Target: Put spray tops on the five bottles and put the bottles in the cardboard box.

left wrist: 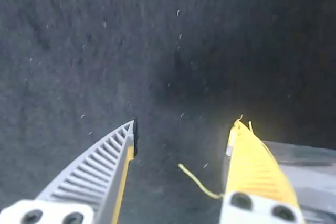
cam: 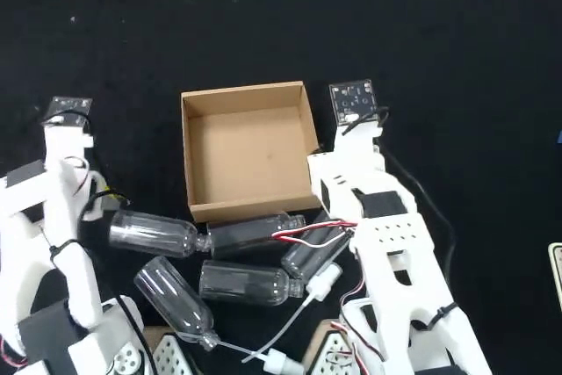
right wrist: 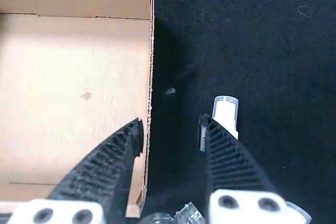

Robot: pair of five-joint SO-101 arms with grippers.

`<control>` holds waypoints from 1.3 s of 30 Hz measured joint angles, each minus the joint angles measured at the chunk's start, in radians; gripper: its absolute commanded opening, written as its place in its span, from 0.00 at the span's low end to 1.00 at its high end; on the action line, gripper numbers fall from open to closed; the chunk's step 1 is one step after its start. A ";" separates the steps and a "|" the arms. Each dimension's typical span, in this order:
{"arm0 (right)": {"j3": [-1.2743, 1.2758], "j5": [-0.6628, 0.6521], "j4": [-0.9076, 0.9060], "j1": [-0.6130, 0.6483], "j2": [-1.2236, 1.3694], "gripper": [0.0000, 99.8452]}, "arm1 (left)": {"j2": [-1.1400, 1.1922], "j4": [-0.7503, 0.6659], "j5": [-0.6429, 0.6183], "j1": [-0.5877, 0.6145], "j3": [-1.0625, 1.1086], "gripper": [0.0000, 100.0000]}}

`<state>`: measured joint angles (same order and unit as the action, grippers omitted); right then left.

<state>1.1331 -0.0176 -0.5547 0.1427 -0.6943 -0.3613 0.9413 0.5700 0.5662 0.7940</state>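
The open cardboard box (cam: 246, 151) sits mid-table with nothing in it. Several clear bottles lie on their sides just in front of it, among them one (cam: 158, 234) at the left and one (cam: 246, 283) nearer the front. Two white spray tops (cam: 323, 283) (cam: 283, 363) with thin tubes lie loose by them. My right gripper (right wrist: 170, 129) is open and straddles the box's right wall (right wrist: 151, 51); a white spray-top piece (right wrist: 226, 111) lies just past one finger. Left of the bottles, my left gripper (left wrist: 184, 132) hangs open over bare black cloth, with a clear bottle (left wrist: 310, 166) beside its yellow finger.
The right arm (cam: 378, 208) leans over the bottles' right end, its red and white cable (cam: 307, 234) draped across them. The left arm (cam: 61, 191) stands at the left edge. Both arm bases crowd the front edge. Black cloth lies open behind the box.
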 measured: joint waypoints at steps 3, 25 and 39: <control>0.000 0.000 0.000 0.000 0.000 0.17 | 0.000 0.100 0.028 0.028 -0.101 0.27; 0.000 0.000 0.000 0.000 0.000 0.17 | 0.000 0.382 0.430 -0.465 -0.149 0.27; 0.000 0.000 0.000 0.000 0.000 0.17 | 0.000 0.244 0.600 -0.327 -0.034 0.27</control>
<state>1.1331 -0.0176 -0.5547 0.1427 -0.6943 -0.3613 1.1853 1.1699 0.2394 0.7603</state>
